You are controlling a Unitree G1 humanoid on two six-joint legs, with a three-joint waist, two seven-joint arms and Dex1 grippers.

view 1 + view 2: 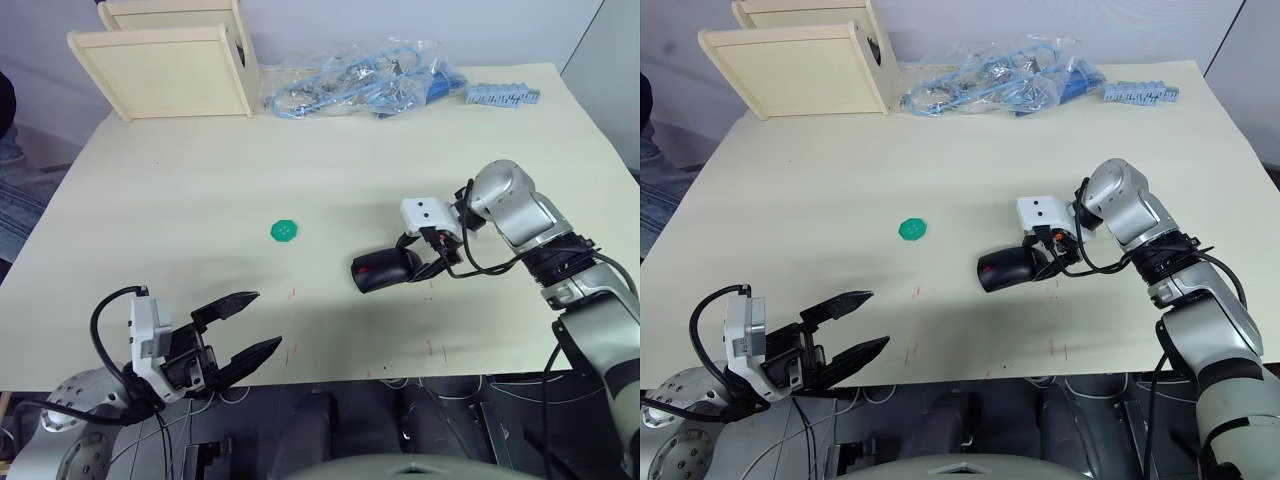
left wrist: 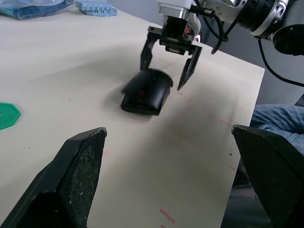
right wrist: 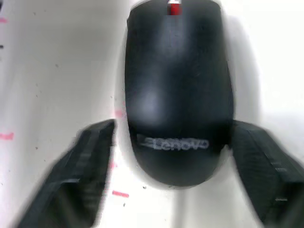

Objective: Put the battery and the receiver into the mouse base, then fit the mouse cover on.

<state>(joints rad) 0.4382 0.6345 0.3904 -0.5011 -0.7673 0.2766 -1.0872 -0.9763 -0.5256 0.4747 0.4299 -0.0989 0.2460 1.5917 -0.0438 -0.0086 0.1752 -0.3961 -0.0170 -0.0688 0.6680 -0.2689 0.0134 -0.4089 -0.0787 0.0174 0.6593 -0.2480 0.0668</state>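
The mouse cover (image 3: 178, 90), glossy black with a printed logo, sits on top of the mouse base (image 2: 137, 105), and the two lie as one closed mouse (image 1: 380, 270) right of the table's middle. A red wheel (image 3: 174, 8) shows at its front end. My right gripper (image 2: 166, 71) is open, with one finger on each side of the mouse's rear end and not pressing on it. Near the table's front left edge my left gripper (image 1: 265, 320) is open and empty, well apart from the mouse. The battery and the receiver are hidden.
A green round disc (image 1: 285, 231) lies left of the mouse. At the back stand a light wooden box (image 1: 170, 60), clear bags of blue cables (image 1: 360, 85) and a blue strip (image 1: 503, 96). A person's jeans (image 1: 12, 200) show at the left table edge.
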